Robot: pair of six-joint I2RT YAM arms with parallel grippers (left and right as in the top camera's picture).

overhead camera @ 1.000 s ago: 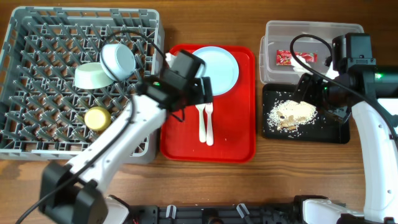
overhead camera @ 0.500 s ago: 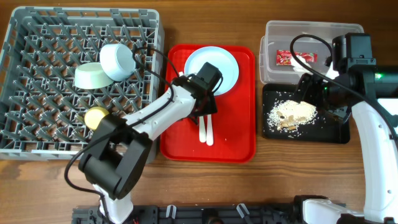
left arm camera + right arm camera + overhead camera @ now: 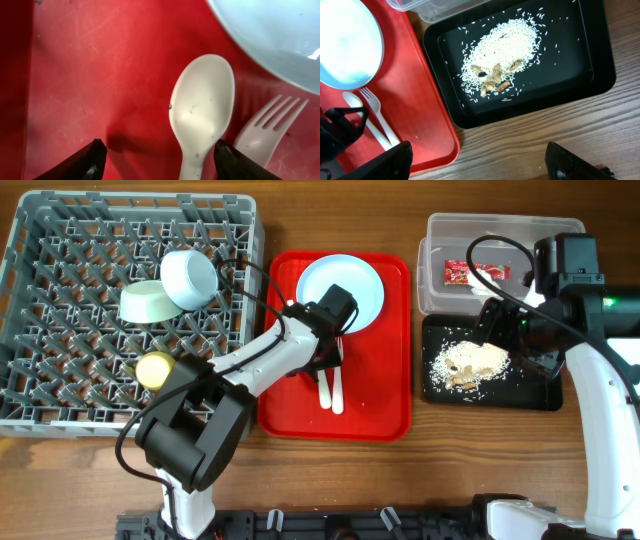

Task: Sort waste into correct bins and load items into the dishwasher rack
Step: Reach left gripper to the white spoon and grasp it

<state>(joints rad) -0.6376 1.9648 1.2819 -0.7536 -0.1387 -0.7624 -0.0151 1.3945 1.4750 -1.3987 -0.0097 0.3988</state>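
On the red tray (image 3: 380,405) lie a white spoon (image 3: 202,107) and fork (image 3: 265,125), just below the white plate (image 3: 350,285). My left gripper (image 3: 160,156) hangs low over the tray, open, its fingertips either side of the spoon's neck with gaps on both sides. The grey dishwasher rack (image 3: 60,390) holds a pale blue bowl (image 3: 190,278), a pale green bowl (image 3: 148,302) and a yellow cup (image 3: 157,369). My right gripper (image 3: 480,162) is open and empty above the black tray (image 3: 600,75) of rice scraps (image 3: 502,47). The red wrapper (image 3: 475,272) lies in the clear tub (image 3: 500,228).
The rack fills the table's left side, the red tray the middle, and the tub and black tray the right. Bare wood runs along the front edge. The left arm's cable loops over the rack's right rim (image 3: 252,280).
My left arm came down over the red tray, and its jaws have narrowed around the spoon. The right arm stayed still.
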